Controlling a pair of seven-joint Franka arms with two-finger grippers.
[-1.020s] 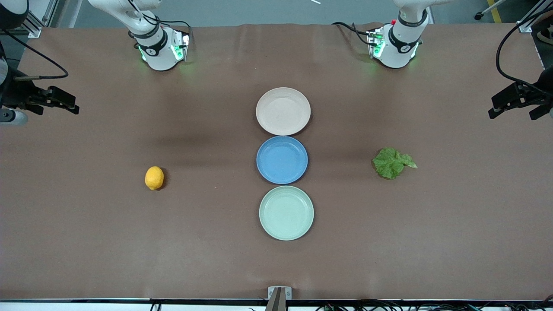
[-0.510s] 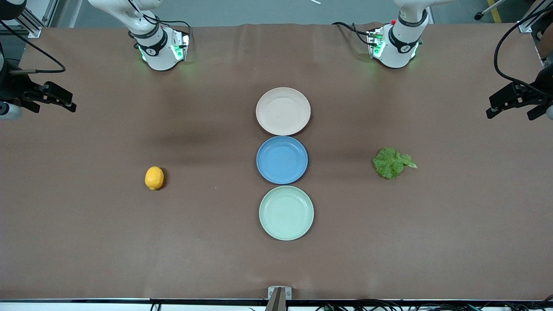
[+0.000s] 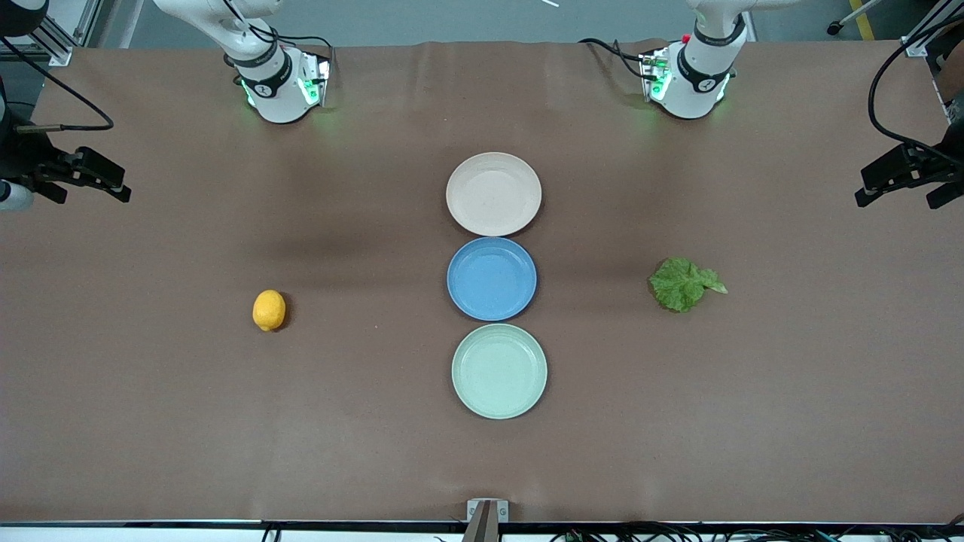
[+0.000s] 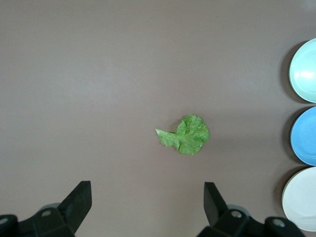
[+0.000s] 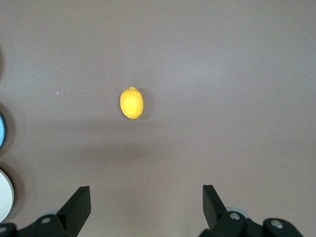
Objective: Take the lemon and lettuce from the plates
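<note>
The lemon (image 3: 269, 310) lies on the bare table toward the right arm's end, also in the right wrist view (image 5: 132, 103). The lettuce (image 3: 685, 284) lies on the bare table toward the left arm's end, also in the left wrist view (image 4: 187, 134). The beige plate (image 3: 493, 193) and the mint plate (image 3: 499, 370) are empty in the middle. My right gripper (image 3: 94, 197) (image 5: 146, 195) is open and empty, high over its end of the table. My left gripper (image 3: 894, 202) (image 4: 147, 192) is open and empty, high over its end.
A blue plate (image 3: 492, 278) sits empty between the beige and mint plates, the three in a touching row. The brown table cover (image 3: 376, 421) runs to the edges. A small metal bracket (image 3: 486, 510) sits at the edge nearest the front camera.
Both grippers have stayed nearly still over their ends of the table. The lemon, lettuce and plates have not moved.
</note>
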